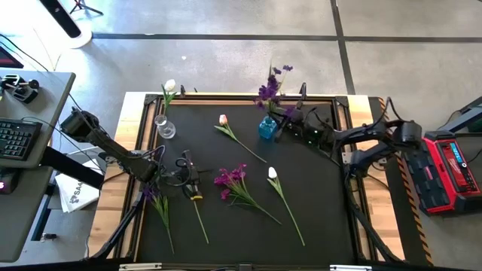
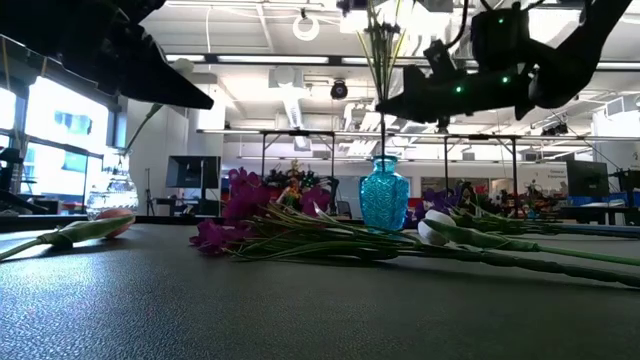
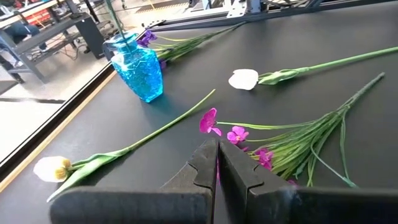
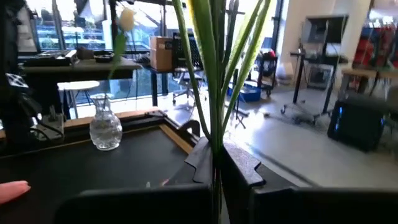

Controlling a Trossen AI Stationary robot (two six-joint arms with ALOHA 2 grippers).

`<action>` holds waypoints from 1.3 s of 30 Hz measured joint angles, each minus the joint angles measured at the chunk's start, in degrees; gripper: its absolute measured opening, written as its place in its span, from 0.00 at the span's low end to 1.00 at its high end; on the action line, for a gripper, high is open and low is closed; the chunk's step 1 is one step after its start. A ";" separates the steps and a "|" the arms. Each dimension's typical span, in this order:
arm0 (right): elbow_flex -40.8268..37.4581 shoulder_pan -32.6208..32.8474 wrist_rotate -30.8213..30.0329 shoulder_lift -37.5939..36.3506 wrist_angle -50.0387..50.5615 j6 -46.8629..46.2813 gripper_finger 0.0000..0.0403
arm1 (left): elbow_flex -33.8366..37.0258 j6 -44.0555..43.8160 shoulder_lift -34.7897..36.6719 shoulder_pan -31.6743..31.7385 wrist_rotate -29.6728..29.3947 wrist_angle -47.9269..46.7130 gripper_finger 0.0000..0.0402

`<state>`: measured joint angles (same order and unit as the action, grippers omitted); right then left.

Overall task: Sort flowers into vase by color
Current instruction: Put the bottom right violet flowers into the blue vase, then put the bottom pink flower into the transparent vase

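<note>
— At 1 o'clock on the counter (image 1: 316, 211), what is the right tool (image 1: 290, 117) doing?

— It is clamped on the green stems of the purple flowers (image 1: 273, 83), which stand in the blue vase (image 1: 267, 128). The step in hand appears to be seating that bunch.

— How should the step be done well?

— 1. Keep the stems vertical over the vase mouth.
2. Lower until the stem ends appear to rest on the vase bottom.
3. Part the fingers only once the bunch stands unaided.
4. Withdraw straight up, clear of the blossoms, so the light vase is not tipped.

— And the left tool (image 1: 188, 172)?

— It hovers at 9 o'clock, fingers pressed together on nothing.

— Count of vases?

— Two: the blue one, and a clear vase (image 1: 164, 128) at 10 o'clock.

— Count of flowers?

— In vases: the purple bunch, whose stems cannot be counted separately, and one standing white bloom (image 1: 169, 85) in the clear vase. Lying on the counter, six items:
- one pink tulip (image 1: 223, 119) at 11 o'clock;
- one white tulip (image 1: 273, 173) just toward 3 o'clock from centre;
- one magenta cluster (image 1: 232, 179) at centre;
- one purple bunch beside the blue vase, under the right tool;
- one purple stem (image 1: 151, 194) at 8 o'clock;
- one bare-looking stem (image 1: 199, 218) at 7 o'clock, its blossom hidden under the left tool.
</note>
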<state>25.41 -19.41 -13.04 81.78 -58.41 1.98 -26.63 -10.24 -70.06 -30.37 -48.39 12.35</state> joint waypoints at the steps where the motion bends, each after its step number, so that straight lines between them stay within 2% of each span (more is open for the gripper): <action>1: 0.00 -0.30 -0.02 0.43 -0.01 -0.90 0.00 | 0.00 0.00 0.01 0.00 0.01 0.00 0.01; 6: 0.02 -1.25 -0.01 0.76 0.87 -3.09 0.05 | 0.00 -0.02 0.00 -0.02 0.03 -0.01 0.01; 10: 0.02 -1.25 -0.02 -0.90 3.65 -3.50 0.19 | 0.00 -0.04 0.02 -0.02 0.05 -0.12 0.01; 16: 0.02 -1.09 -0.04 -6.69 16.10 -3.50 0.41 | 0.00 -0.11 0.01 -0.04 0.45 -0.47 0.01; 21: 0.05 -0.72 -0.24 -11.60 23.80 -3.86 0.51 | 0.00 0.41 0.00 -0.04 0.47 -0.47 0.01; 28: 0.07 2.24 -0.22 -21.13 39.60 -8.59 0.51 | 0.00 -0.18 0.02 -0.61 0.25 -1.09 0.01; 31: 1.62 4.17 -0.43 -26.02 49.14 -13.57 0.49 | -0.12 -2.77 0.02 -2.40 0.29 -5.54 0.01; 35: 5.53 8.26 -0.27 -29.84 62.16 -17.11 0.46 | -3.46 -11.86 0.02 -4.55 0.34 -20.39 0.01; 39: 6.84 14.85 -0.27 -29.73 65.92 -19.66 0.42 | -8.89 -23.86 0.02 -5.68 0.35 -37.88 0.01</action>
<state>32.25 -4.56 -13.31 52.05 7.50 -17.69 -35.52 -34.10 -70.04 -36.05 -48.04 -25.53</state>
